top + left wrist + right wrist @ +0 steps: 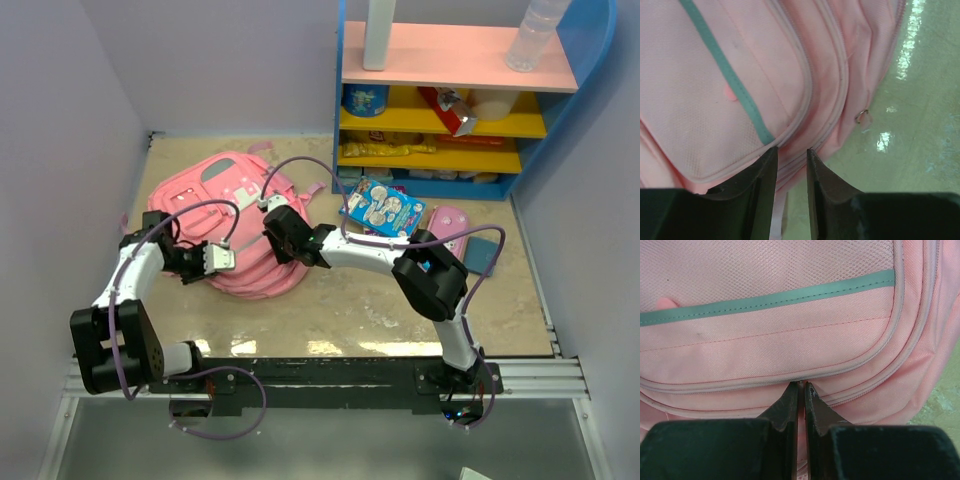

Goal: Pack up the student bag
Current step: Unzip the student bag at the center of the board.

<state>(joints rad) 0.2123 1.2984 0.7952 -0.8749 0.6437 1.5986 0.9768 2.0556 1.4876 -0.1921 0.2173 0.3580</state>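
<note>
The student bag [235, 215], a large soft pink backpack, lies on the floor at the left. My left gripper [215, 258] is at its near left edge. In the left wrist view its jaws [791, 150] stand slightly apart, with the zipper seams at the edge of the bag [715, 90] running between the tips. My right gripper [278, 228] is at the bag's right side. In the right wrist view it [802, 384] is nearly closed, pinching at the seam under the front pocket of the bag [790, 315]. What sits between its tips is the bag's pink fabric.
A blue shelf unit [450, 100] with bottles and packets stands at the back right. A blue-and-white packet [385, 208], a small pink pencil case [447, 222] and a purple item [485, 255] lie in front of it. A small metal ring [863, 116] hangs at the bag's edge. Walls close in on the left.
</note>
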